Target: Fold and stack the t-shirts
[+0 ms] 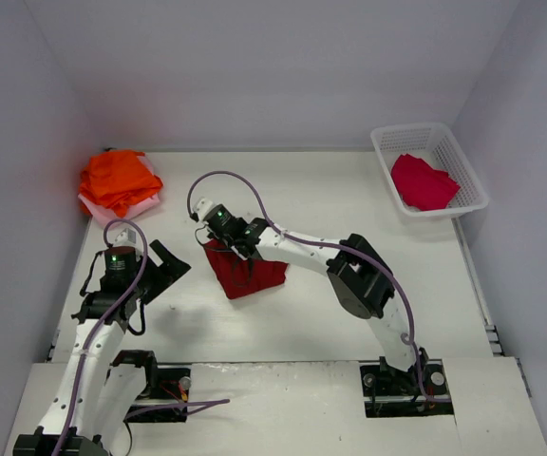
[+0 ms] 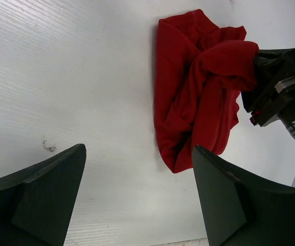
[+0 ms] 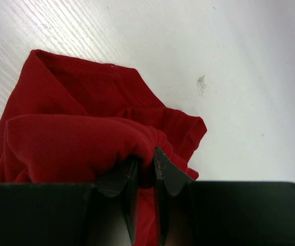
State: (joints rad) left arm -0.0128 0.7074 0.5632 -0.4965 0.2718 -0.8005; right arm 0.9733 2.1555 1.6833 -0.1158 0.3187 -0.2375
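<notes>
Pinching a bunched fold of the dark red t-shirt point(image 3: 70, 128) in my right gripper point(image 3: 146, 159), fingers clamped on the cloth, I have the rest slumped on the table point(image 1: 330, 190) near its middle. My left gripper point(image 2: 137, 154) hangs beside it, spread wide, holding nothing.

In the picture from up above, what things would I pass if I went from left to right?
orange t-shirts → left gripper → dark red t-shirt → white basket
</notes>
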